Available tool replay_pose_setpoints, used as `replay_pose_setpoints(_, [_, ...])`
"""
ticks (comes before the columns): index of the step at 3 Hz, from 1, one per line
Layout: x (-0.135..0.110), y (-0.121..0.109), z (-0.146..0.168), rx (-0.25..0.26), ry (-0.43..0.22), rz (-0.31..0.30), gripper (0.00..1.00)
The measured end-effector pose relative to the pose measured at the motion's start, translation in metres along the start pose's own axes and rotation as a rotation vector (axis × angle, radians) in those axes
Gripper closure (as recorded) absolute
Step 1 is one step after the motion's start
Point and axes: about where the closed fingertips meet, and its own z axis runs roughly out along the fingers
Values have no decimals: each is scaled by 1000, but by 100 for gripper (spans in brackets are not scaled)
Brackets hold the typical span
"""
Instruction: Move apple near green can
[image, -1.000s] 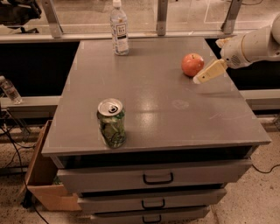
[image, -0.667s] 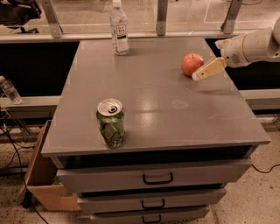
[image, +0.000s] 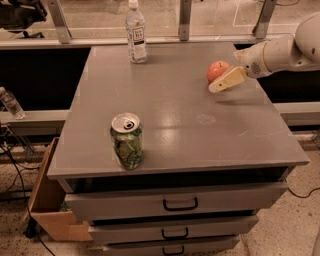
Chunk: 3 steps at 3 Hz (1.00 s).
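The red-orange apple (image: 217, 70) rests on the grey tabletop (image: 180, 120) at the far right. My gripper (image: 226, 81) comes in from the right edge and lies right against the apple's front right side, partly covering it. The green can (image: 127, 140), patterned with a silver top and pull tab, stands upright near the table's front left edge, far from the apple and the gripper.
A clear plastic bottle (image: 135, 32) stands at the back of the table, left of centre. Drawers (image: 180, 204) sit under the tabletop. A cardboard box (image: 50, 210) and cables lie on the floor at the left.
My gripper has moved a little to the left, closer along the apple's front side. The apple and the can have not moved.
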Motion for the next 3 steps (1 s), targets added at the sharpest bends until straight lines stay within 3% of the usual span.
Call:
replay_pose_setpoints(1, [-4,-5,0,5,-36,31,0])
replay_pose_setpoints(2, [-4,-6,1,-1,-61,70,11])
replay_pose_setpoints(3, [-2,-5,7,-12,-67,92,30])
